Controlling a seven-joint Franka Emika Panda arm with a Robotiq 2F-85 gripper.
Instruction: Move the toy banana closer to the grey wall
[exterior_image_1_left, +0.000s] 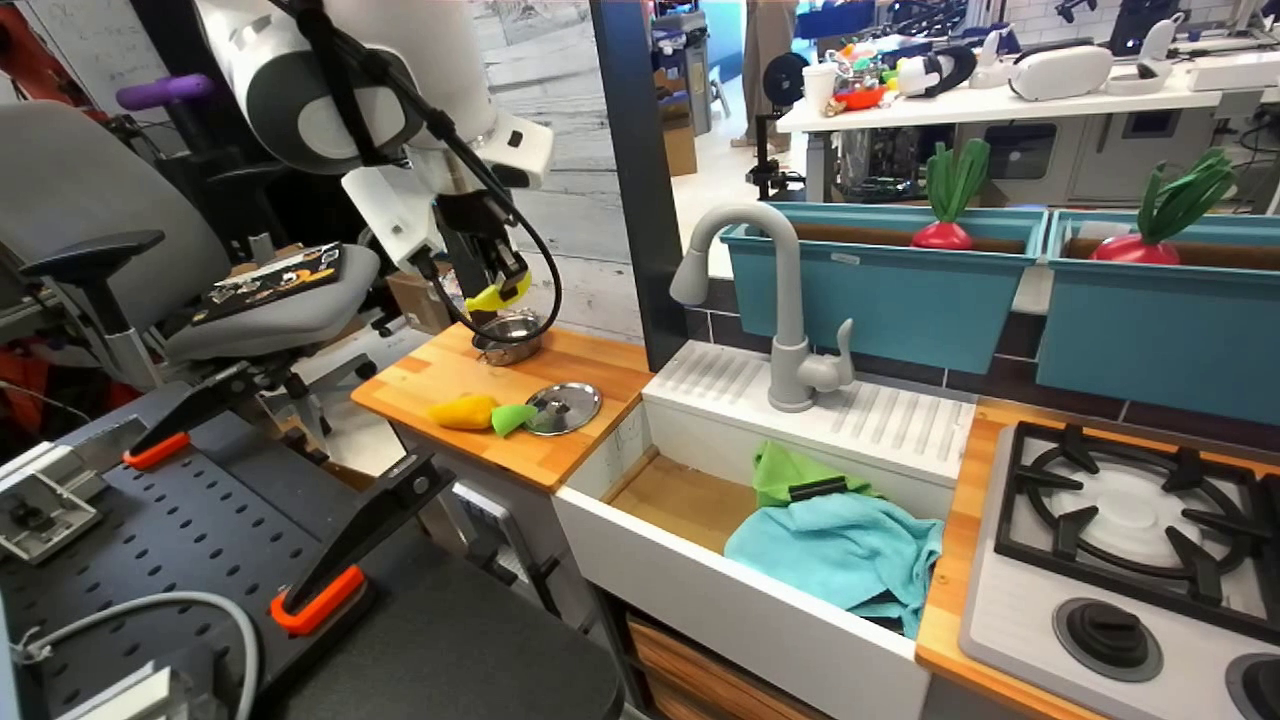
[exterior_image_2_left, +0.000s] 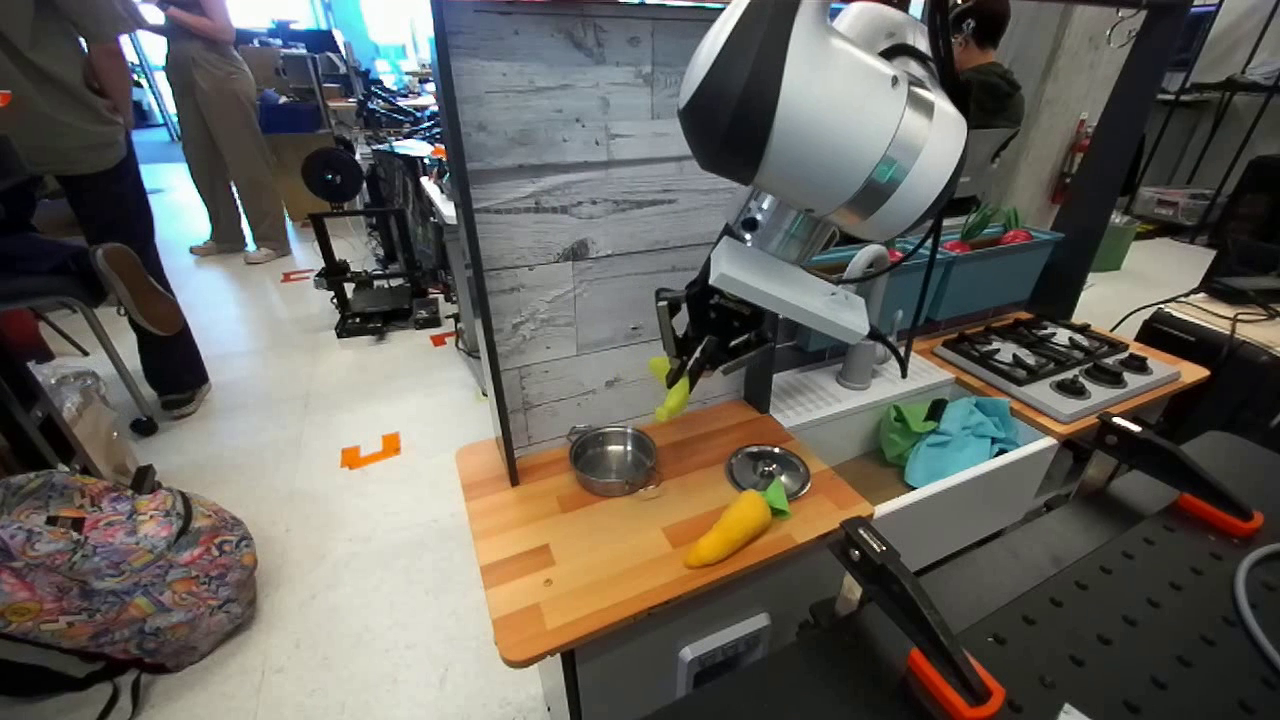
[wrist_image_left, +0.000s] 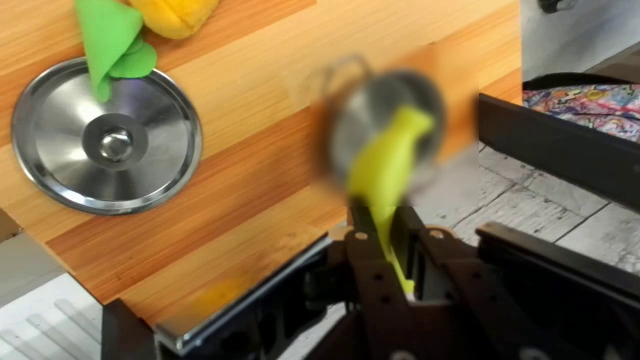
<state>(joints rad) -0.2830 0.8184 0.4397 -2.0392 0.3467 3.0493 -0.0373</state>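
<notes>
I am grasping the toy banana (wrist_image_left: 382, 167) with the gripper (wrist_image_left: 385, 222), part of the fruit sticking out past the tips. It is hanging in the air above the wooden counter (exterior_image_2_left: 570, 570), in front of the grey wall (exterior_image_2_left: 560, 220); I am not managing to judge the gap to the wall.

Containers:
- Steel pot (exterior_image_2_left: 620, 487): sitting upright on the counter near the wall, its metal inside showing in an exterior view. In the wrist view it is looking blurred behind the banana; whether the banana is hanging directly over it, I cannot tell.
- Pot lid (wrist_image_left: 65, 145): lying apart from the pot, knob facing up; the green top (wrist_image_left: 107, 37) of a yellow toy vegetable (exterior_image_2_left: 728, 530) is overlapping its rim.
- White sink (exterior_image_1_left: 720, 612): holding a green cloth (exterior_image_1_left: 785, 470) and a blue cloth (exterior_image_1_left: 840, 545), both lying bunched, touching.
- Two teal planters (exterior_image_1_left: 870, 300): lining up side by side, each bearing a toy radish (exterior_image_1_left: 943, 236), leaves pointing up.
</notes>
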